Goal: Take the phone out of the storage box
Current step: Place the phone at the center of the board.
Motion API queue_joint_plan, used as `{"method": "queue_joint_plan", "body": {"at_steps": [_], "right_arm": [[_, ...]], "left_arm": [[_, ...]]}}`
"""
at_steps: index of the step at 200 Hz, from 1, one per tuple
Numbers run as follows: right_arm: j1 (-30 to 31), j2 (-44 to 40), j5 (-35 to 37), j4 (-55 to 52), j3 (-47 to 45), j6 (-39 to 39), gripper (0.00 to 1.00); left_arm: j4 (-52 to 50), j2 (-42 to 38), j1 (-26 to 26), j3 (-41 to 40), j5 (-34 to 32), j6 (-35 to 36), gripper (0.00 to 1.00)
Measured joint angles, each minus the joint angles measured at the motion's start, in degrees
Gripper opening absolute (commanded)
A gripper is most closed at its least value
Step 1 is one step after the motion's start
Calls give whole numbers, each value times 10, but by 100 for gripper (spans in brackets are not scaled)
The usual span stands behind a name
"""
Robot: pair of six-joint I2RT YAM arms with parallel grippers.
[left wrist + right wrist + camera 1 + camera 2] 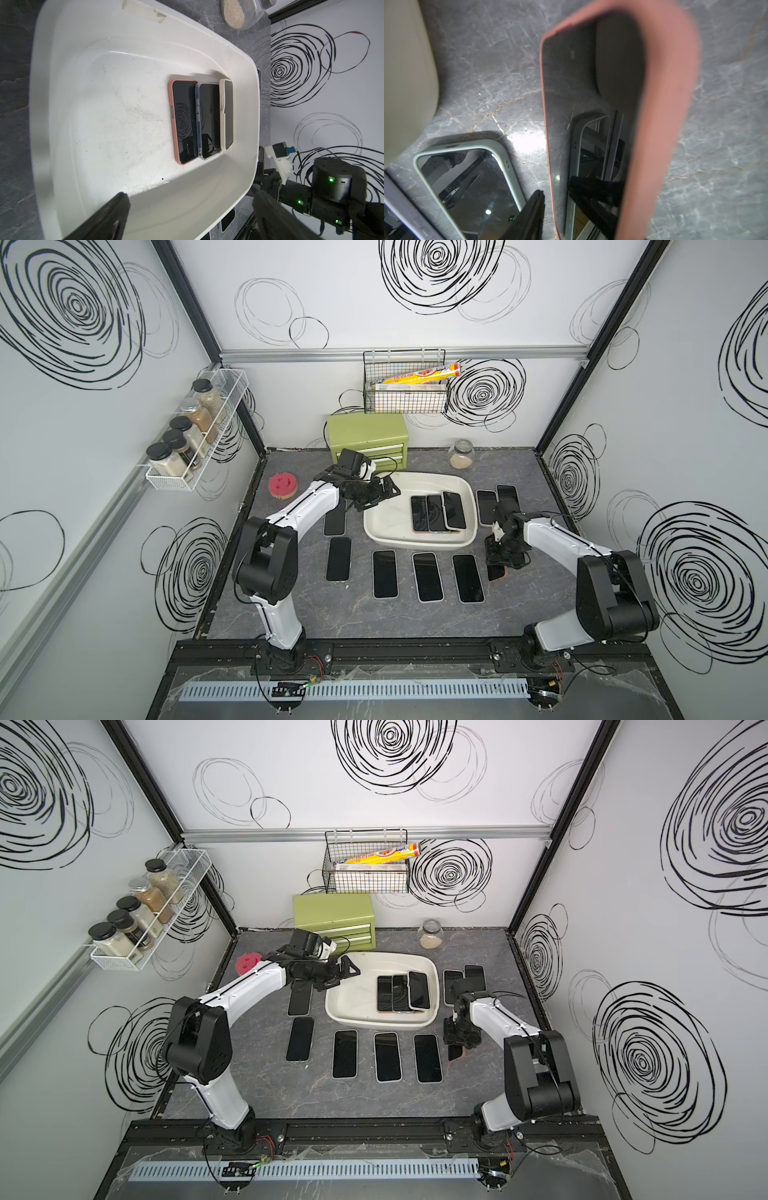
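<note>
The storage box is a shallow white tub mid-table. Three phones lie overlapping inside it: a pink-cased one, a clear-cased one and a cream-cased one. My left gripper hangs open and empty over the tub's left rim. My right gripper is low over the table, right of the tub's front corner. A pink-cased phone stands tilted on its edge between its jaws. The one fingertip that shows stands just clear of the phone's edge; the other is hidden behind the phone.
Several dark phones lie flat around the tub: a row in front, two at left, two at right. A green chest, a jar and a red sponge stand toward the back. A wire basket hangs on the wall.
</note>
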Motion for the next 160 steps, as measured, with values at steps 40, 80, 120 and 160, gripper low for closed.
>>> {"method": "queue_joint_plan", "body": {"at_steps": [40,80,120,160], "right_arm": [[-4,19,12,-1,0,4,52],[-9,40,9,0,5,6,52],[-20,55,2,-2,12,5,61],[-38,65,3,-4,14,13,68]], "left_arm": [[0,0,0,-2,-1,2,99],[0,0,0,-9,-3,5,99],[-1,-1,0,-12,-5,7,99],[-1,-1,0,-12,-7,9,99]]}}
